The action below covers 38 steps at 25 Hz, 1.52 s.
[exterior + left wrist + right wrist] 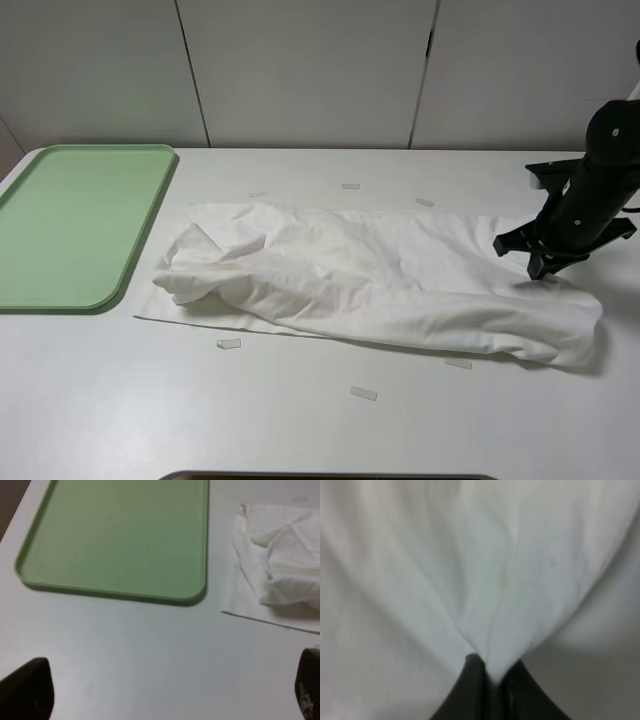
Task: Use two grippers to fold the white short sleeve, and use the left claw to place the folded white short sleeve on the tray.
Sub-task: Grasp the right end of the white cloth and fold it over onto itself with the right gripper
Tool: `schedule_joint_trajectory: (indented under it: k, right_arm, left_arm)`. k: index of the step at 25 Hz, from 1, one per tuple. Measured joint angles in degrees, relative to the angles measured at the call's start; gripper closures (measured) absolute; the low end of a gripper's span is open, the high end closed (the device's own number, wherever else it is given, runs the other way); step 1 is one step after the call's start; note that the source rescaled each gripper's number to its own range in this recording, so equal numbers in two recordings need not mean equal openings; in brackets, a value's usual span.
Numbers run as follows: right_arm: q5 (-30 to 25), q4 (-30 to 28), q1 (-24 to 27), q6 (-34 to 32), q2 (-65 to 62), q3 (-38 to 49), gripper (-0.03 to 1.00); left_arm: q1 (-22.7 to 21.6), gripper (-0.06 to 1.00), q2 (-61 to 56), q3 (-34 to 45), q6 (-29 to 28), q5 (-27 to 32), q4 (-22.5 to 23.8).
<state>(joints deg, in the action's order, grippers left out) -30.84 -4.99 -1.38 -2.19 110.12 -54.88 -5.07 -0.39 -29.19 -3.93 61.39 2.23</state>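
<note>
**Right claw [543, 268] nips the white short sleeve [370, 285]; left claw [167, 695] spread above the desk [300, 430]**

The white short sleeve, a plain, wrinkled soft cotton T-shirt, lies lengthwise across the middle of the flat white desk. It is bunched into loose folds at its left end, and a thin flat layer shows along its front edge there. That left end lies near the right rim of the flat rectangular light green plastic tray [70, 225], apart from it, with a strip of desk between. The tray sits at the far left of the desk, and none of the cloth is on it.

The matte black right claw stands on the far edge of the shirt's right end. In its wrist view the black fingers [470, 690] are pressed together on a peak of white fabric [480, 570], which fans out from the pinch in soft creases.

The left claw does not show in the high view. In its own wrist view its two dark fingertips [25, 692] stand wide apart with nothing between them, above the desk. The tray [115, 535] and the crumpled shirt end [285, 555] lie beyond.

A few small pale tape-like scraps [229, 344] lie scattered on the desk around the shirt
</note>
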Motion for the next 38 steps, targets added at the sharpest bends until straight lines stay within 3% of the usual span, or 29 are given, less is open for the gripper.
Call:
schedule_joint_trajectory:
  k: [7,11,15,22,29,38]
  right_arm:
    - [-15.05,-6.26,0.08,0.00,-5.73,-10.53,0.97]
    - [-18.75,-9.52,0.08,0.00,-5.69,-15.01,0.97]
    - [-23.70,-17.14,0.25,0.00,-5.69,-22.27,0.97]
    - [-28.26,-21.88,3.87,1.84,-5.69,-29.94,0.97]
    - [-29.39,-20.69,4.76,2.56,-3.68,-32.30,0.97]
    - [-29.39,-22.77,-4.01,-4.30,3.05,-30.64,0.97]
  left_arm:
    - [0.00,-0.02,0.00,0.00,0.00,0.00,0.00]
    - [0.00,-0.02,0.00,0.00,0.00,0.00,0.00]
    - [0.00,-0.02,0.00,0.00,0.00,0.00,0.00]
    - [0.00,-0.02,0.00,0.00,0.00,0.00,0.00]
    - [0.00,-0.02,0.00,0.00,0.00,0.00,0.00]
    - [0.00,-0.02,0.00,0.00,0.00,0.00,0.00]
